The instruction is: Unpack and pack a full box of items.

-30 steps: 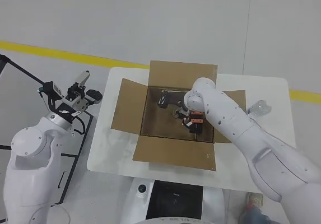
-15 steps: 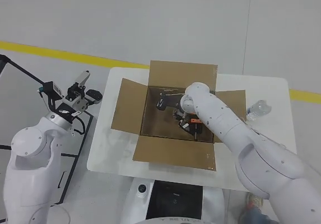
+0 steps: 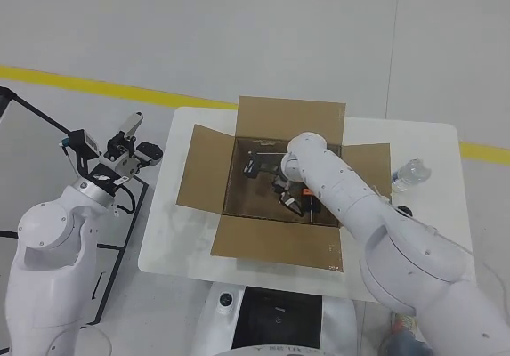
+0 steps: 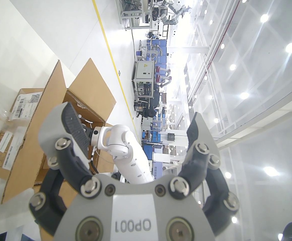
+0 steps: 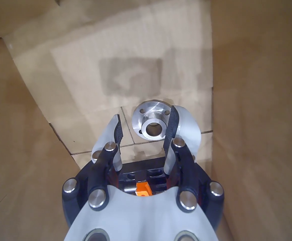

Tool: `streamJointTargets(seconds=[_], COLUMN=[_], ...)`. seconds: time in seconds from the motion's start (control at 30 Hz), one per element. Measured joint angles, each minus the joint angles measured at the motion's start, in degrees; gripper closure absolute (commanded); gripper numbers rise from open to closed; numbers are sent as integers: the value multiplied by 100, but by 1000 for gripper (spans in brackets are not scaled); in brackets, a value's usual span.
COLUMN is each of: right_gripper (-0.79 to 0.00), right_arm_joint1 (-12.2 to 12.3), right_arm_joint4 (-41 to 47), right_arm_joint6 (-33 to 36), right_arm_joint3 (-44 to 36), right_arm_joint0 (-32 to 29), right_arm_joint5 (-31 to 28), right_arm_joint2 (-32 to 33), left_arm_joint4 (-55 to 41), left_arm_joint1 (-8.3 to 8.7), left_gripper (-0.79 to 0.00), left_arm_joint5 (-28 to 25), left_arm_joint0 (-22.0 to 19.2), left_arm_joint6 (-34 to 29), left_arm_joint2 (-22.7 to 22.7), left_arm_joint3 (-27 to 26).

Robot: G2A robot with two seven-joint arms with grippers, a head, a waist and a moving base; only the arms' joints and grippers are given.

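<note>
- I'm holding the right gripper partly open over the metal flange on the box floor, ready to pinch its hub.
- I'm holding the left gripper gaping and empty, clear of the box.

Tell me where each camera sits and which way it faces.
Top view: above the arms, looking down on the table and open box; both arms show, the right arm inside the box.
Left wrist view: beside the table, facing sideways past the box into the hall; the open left gripper shows.
Right wrist view: inside the box, facing its floor and a metal part; the partly open right gripper straddles it.
Shared: top and left wrist views both show the box and right arm.
</note>
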Motion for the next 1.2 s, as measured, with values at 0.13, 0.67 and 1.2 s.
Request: streamJointTargets(seconds=[0.13,0.67,1.2], right_gripper=[-351,-708,-714], right_arm_joint1=[-73,-132,-121], right_arm_joint4=[-29,-304,-362], right_arm_joint6=[-51,-621,-617], right_arm_joint3=[139,410,371], right_arm_joint0=[42,187,197], right_arm_joint5=[-99,-35,-58], right_arm_joint2=[-9,15,9], left_arm_joint4=[0,0,0], left_arm_joint1=[0,0,0], left_gripper=[-785,-785,-785], left_arm_joint5=[0,0,0], left_arm_joint0=[0,0,0], left_arm_joint6=[0,0,0], left_arm_joint2=[0,0,0], left_arm_joint3=[0,0,0])
